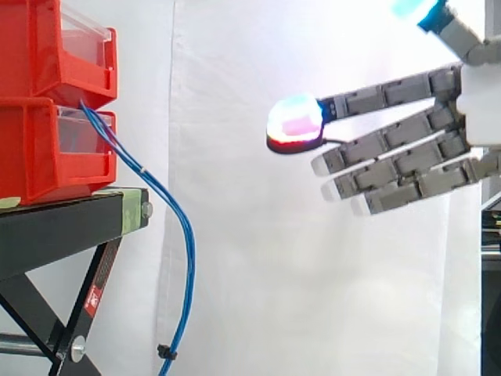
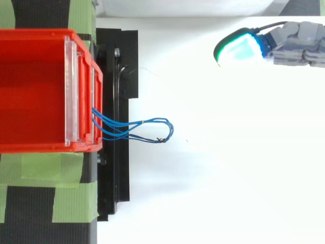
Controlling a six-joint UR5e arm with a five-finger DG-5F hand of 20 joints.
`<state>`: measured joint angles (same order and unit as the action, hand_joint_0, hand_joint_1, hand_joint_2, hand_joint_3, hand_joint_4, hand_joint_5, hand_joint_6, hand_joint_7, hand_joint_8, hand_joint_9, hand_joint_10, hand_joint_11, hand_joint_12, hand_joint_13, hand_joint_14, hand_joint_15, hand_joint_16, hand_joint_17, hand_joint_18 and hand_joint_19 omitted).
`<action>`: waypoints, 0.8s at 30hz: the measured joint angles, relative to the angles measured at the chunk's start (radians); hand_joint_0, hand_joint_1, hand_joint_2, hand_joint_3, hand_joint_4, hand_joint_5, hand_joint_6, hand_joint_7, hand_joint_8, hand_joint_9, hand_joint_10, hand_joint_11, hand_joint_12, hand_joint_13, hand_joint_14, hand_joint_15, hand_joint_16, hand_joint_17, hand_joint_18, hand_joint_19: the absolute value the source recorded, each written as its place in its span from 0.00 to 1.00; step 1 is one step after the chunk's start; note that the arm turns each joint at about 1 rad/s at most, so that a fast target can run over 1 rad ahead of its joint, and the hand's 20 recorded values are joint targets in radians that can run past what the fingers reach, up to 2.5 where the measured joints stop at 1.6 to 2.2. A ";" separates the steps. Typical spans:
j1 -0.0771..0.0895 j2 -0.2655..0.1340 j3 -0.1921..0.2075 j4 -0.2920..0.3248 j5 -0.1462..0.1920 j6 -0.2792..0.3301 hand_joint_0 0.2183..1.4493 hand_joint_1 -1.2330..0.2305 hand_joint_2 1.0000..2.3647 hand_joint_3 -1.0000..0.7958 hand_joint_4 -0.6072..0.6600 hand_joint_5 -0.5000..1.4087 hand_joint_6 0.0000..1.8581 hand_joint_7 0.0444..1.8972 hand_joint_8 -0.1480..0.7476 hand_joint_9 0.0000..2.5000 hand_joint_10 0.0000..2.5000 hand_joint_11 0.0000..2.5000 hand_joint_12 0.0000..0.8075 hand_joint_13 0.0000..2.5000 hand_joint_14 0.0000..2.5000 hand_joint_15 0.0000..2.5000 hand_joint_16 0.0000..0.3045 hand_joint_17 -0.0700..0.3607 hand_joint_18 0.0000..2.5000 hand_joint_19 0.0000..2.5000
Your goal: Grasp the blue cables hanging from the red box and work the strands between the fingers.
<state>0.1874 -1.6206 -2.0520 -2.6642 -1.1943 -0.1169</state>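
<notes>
Two red plastic bins with clear front panels are stacked at 9-10 o'clock of the side view: upper red bin (image 1: 47,47) on lower red bin (image 1: 39,149). Both sit on a black metal stand (image 1: 55,223) with green tape strips (image 2: 40,168) on its top. From the top view the upper bin's inside is plain red floor. Lower bin's contents: cannot tell, the panel is too hazy.

Thin blue cables (image 1: 185,258) come out at the seam between the bins, over the lower bin's clear panel. They slope down toward 4 o'clock, clear the stand's edge, then hang in a loose bow to 7 o'clock of the frame. A small black tie (image 1: 164,352) bunches the strands near the bottom. In the top view the strands fan out from the bin front toward 3 o'clock and close in a narrow loop just past the stand.

The grey-and-white robot hand (image 1: 481,102) is at 2-3 o'clock in the side view, against the white curtain (image 1: 258,298). It is spread wide and holds nothing. The fingers are straight and stacked, pointing toward 9 o'clock at the bins. The leading fingertip pad (image 1: 296,123) glows cyan over red; the thumb pad glows cyan at the 1 o'clock corner. The hand is well apart from the cables, with no contact. In the top view it sits at 1-2 o'clock, its pad glowing green-cyan, off to the side of the cable loop.
</notes>
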 measured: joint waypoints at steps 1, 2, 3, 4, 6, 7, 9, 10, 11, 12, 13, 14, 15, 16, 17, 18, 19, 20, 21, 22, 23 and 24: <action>0.003 -0.012 -0.003 0.009 0.011 -0.001 0.33 0.66 0.00 0.00 0.51 0.00 0.00 0.32 0.46 0.00 0.00 0.01 0.48 0.00 0.00 0.06 0.26 0.57 0.00 0.03; 0.007 -0.027 -0.005 0.016 0.019 -0.002 0.33 0.66 0.00 0.00 0.51 0.00 0.00 0.32 0.46 0.00 0.00 0.00 0.48 0.00 0.00 0.06 0.26 0.57 0.00 0.02; 0.011 -0.048 -0.007 0.023 0.027 -0.003 0.33 0.66 0.00 0.00 0.51 0.00 0.00 0.32 0.46 0.00 0.00 0.01 0.48 0.00 0.00 0.06 0.25 0.57 0.00 0.03; 0.014 -0.065 -0.008 0.029 0.030 -0.003 0.33 0.66 0.00 0.00 0.51 0.00 0.00 0.32 0.46 0.00 0.00 0.00 0.48 0.00 0.00 0.06 0.25 0.57 0.00 0.03; 0.021 -0.102 -0.008 0.046 0.036 -0.004 0.33 0.66 0.00 0.00 0.51 0.00 0.00 0.32 0.46 0.00 0.00 0.01 0.48 0.00 0.00 0.06 0.25 0.57 0.00 0.03; 0.024 -0.117 -0.008 0.056 0.038 -0.004 0.33 0.66 0.00 0.00 0.51 0.00 0.00 0.32 0.46 0.00 0.00 0.01 0.48 0.00 0.00 0.06 0.25 0.57 0.00 0.03; 0.032 -0.151 -0.008 0.089 0.045 -0.001 0.34 0.66 0.00 0.00 0.51 0.00 0.00 0.32 0.46 0.00 0.00 0.01 0.48 0.00 0.00 0.06 0.25 0.56 0.00 0.03; 0.035 -0.167 -0.008 0.107 0.049 0.000 0.34 0.66 0.00 0.00 0.51 0.00 0.00 0.32 0.46 0.00 0.00 0.01 0.48 0.00 0.00 0.06 0.25 0.56 0.00 0.03; 0.039 -0.181 -0.009 0.127 0.053 0.001 0.34 0.66 0.00 0.00 0.51 0.00 0.00 0.32 0.46 0.00 0.00 0.01 0.48 0.00 0.00 0.06 0.25 0.56 0.00 0.03; 0.044 -0.201 -0.009 0.156 0.060 0.002 0.34 0.66 0.00 0.00 0.51 0.00 0.00 0.32 0.46 0.00 0.00 0.01 0.48 0.00 0.00 0.06 0.25 0.56 0.00 0.03; 0.049 -0.215 -0.009 0.179 0.066 0.002 0.34 0.66 0.00 0.00 0.51 0.00 0.00 0.32 0.46 0.00 0.00 0.01 0.48 0.00 0.00 0.06 0.25 0.56 0.00 0.03; 0.053 -0.228 -0.009 0.201 0.074 0.001 0.34 0.66 0.00 0.00 0.51 0.00 0.00 0.32 0.46 0.00 0.00 0.01 0.48 0.00 0.00 0.06 0.25 0.56 0.00 0.03; 0.059 -0.244 -0.008 0.233 0.087 -0.001 0.34 0.66 0.00 0.00 0.51 0.00 0.00 0.32 0.46 0.00 0.00 0.01 0.48 0.00 0.00 0.06 0.25 0.56 0.00 0.03; 0.063 -0.255 -0.008 0.256 0.100 -0.003 0.34 0.66 0.00 0.00 0.51 0.00 0.00 0.32 0.46 0.00 0.00 0.02 0.48 0.00 0.00 0.06 0.25 0.56 0.00 0.03; 0.068 -0.266 -0.007 0.278 0.113 -0.005 0.34 0.66 0.00 0.00 0.51 0.00 0.00 0.32 0.46 0.00 0.00 0.02 0.48 0.00 0.00 0.06 0.25 0.56 0.00 0.03; 0.075 -0.281 -0.005 0.305 0.133 -0.008 0.34 0.66 0.00 0.00 0.51 0.00 0.00 0.32 0.46 0.00 0.00 0.02 0.48 0.00 0.00 0.06 0.25 0.56 0.00 0.03; 0.079 -0.293 -0.002 0.323 0.149 -0.009 0.34 0.66 0.00 0.00 0.51 0.00 0.00 0.32 0.46 0.00 0.00 0.01 0.48 0.00 0.00 0.06 0.25 0.55 0.00 0.03; 0.084 -0.305 0.002 0.337 0.165 -0.009 0.34 0.66 0.00 0.00 0.51 0.00 0.00 0.32 0.46 0.00 0.00 0.02 0.48 0.00 0.00 0.06 0.25 0.55 0.00 0.03; 0.090 -0.321 0.009 0.353 0.184 -0.009 0.34 0.66 0.00 0.00 0.51 0.00 0.00 0.32 0.46 0.00 0.00 0.02 0.48 0.00 0.00 0.06 0.25 0.55 0.00 0.03; 0.094 -0.332 0.015 0.362 0.197 -0.009 0.34 0.66 0.00 0.00 0.51 0.00 0.00 0.32 0.46 0.00 0.00 0.02 0.48 0.00 0.00 0.06 0.25 0.55 0.00 0.03; 0.098 -0.343 0.023 0.368 0.209 -0.010 0.34 0.66 0.00 0.00 0.51 0.00 0.00 0.32 0.46 0.00 0.00 0.02 0.48 0.00 0.00 0.06 0.25 0.55 0.00 0.04; 0.103 -0.355 0.036 0.373 0.222 -0.010 0.34 0.66 0.00 0.00 0.51 0.00 0.00 0.32 0.46 0.00 0.00 0.02 0.48 0.00 0.00 0.06 0.25 0.55 0.00 0.04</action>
<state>0.2905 -1.9758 -2.0165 -2.2912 -0.9721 -0.1274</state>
